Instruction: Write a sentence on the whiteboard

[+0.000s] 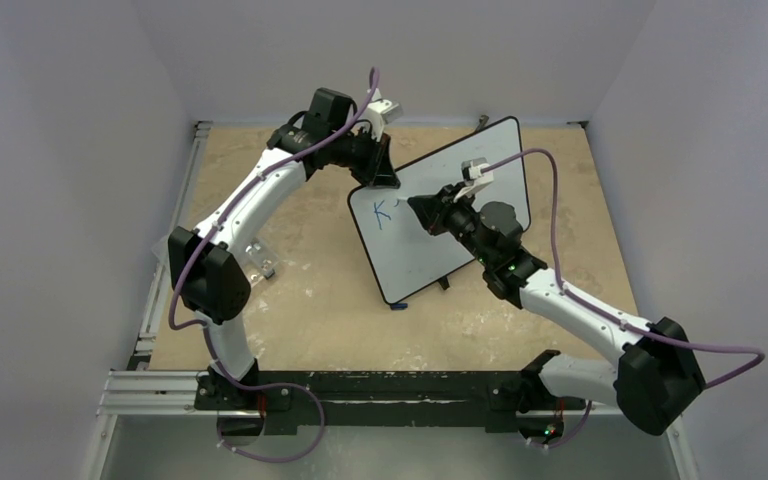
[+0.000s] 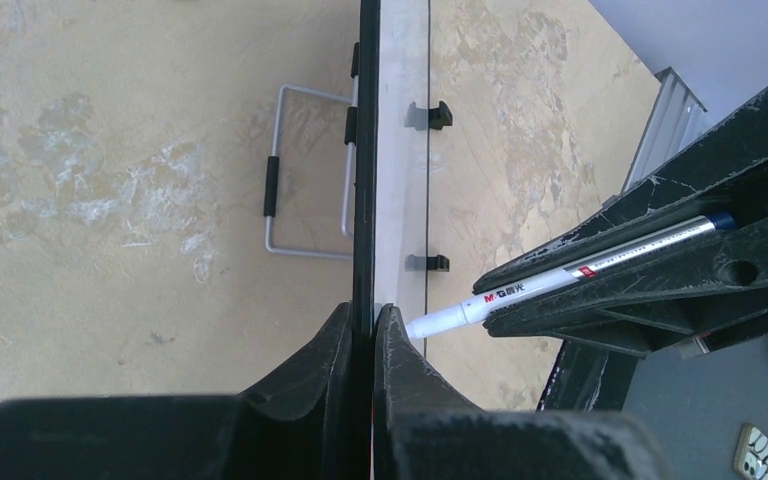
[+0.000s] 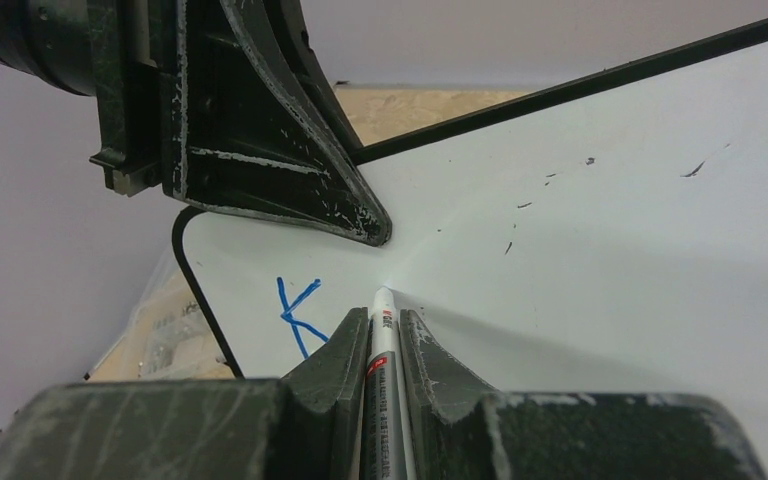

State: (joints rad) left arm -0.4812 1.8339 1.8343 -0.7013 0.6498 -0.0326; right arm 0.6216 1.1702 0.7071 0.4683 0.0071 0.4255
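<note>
The white-and-black left arm (image 1: pixel 250 200) bends at an elbow flung leftward and reaches far forward, its black two-finger left gripper (image 2: pixel 372 310) pinched on the rim of the glossy white whiteboard (image 1: pixel 485 160), while the white-and-black right arm (image 1: pixel 580 310) stretches inward from an outflung elbow, its black right gripper (image 3: pixel 384 315) clamped around a white marker pen (image 3: pixel 384 350).

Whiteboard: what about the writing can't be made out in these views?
- Top view: the right gripper covers the whiteboard right of the blue K, so further strokes are hidden.
- Left wrist view: the board is edge-on in the left gripper; its face is unseen.
- Right wrist view: whether the marker tip touches is unclear; its rear is cut off below.
</note>
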